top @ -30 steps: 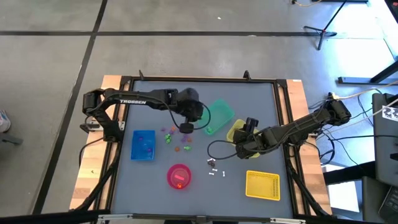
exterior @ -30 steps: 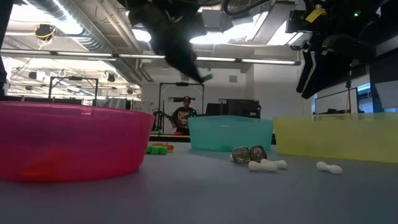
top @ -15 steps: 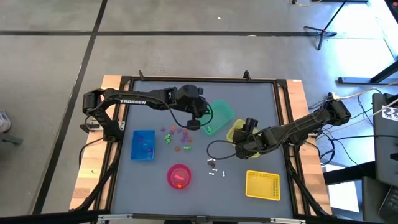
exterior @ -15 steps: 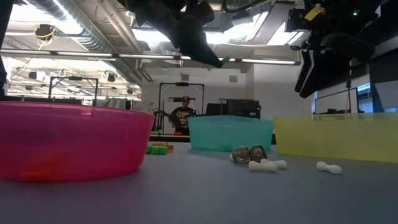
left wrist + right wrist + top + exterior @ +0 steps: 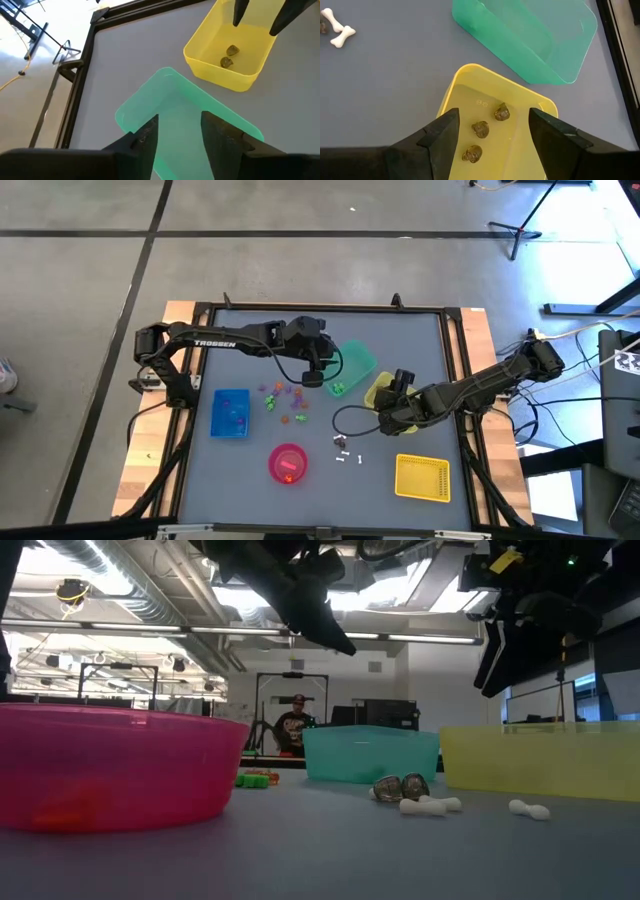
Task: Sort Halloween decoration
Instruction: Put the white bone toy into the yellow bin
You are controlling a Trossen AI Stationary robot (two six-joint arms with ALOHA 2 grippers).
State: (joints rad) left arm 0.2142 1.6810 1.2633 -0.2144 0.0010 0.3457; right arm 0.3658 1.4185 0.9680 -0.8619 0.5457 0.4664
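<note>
My left gripper hangs open over the green bin, with nothing between its fingers. A green trinket lies in that bin's near end. My right gripper stands open above the yellow bin, which holds three dark skull trinkets. Loose Halloween decoration lies on the table. There is a coloured cluster, two dark skulls and white bones. In the low view my left gripper and my right gripper hang well above the table.
A blue bin sits at the left and a pink bowl at the near middle, both with trinkets inside. A flat yellow tray lies near right. A person stands in the room beyond the table.
My left gripper has tipped upward and swung a little toward the table's right, over the green bin, carrying a green trinket at its fingertips. It has let go: the trinket is gone from the fingers and lies in the green bin. My right arm has kept still.
</note>
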